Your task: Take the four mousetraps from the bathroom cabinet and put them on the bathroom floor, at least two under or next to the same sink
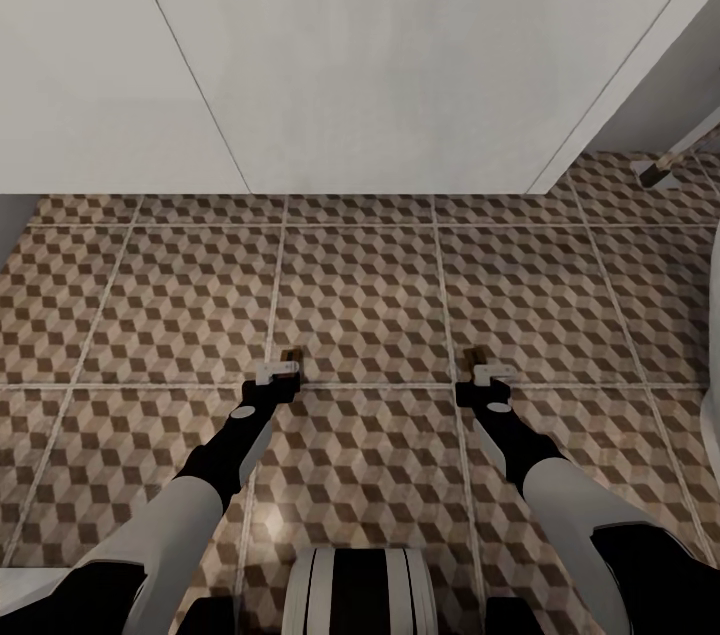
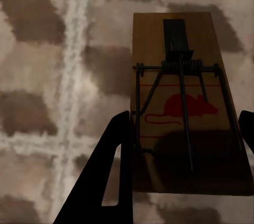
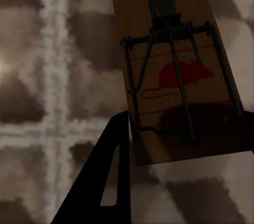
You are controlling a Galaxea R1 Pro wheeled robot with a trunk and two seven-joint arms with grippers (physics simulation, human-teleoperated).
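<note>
I hold two mousetraps low over the bathroom floor [image 1: 360, 295], in front of the white two-door vanity [image 1: 380, 65]. My left gripper [image 1: 276, 381] is shut on one mousetrap [image 1: 288, 363]. In the left wrist view that mousetrap [image 2: 180, 75] shows a wooden base, wire spring and red mouse print, with a black finger [image 2: 114, 166] at its edge. My right gripper [image 1: 486, 385] is shut on the other mousetrap [image 1: 480, 365], and the right wrist view shows this mousetrap [image 3: 174, 70] above the tiles. The sink basin is out of view.
The vanity front blocks the way ahead. A white curved tub edge [image 1: 714, 365] runs along the right side. A tool with a long handle [image 1: 660, 170] rests on the tiles at the far right. My base [image 1: 360, 590] is at the bottom.
</note>
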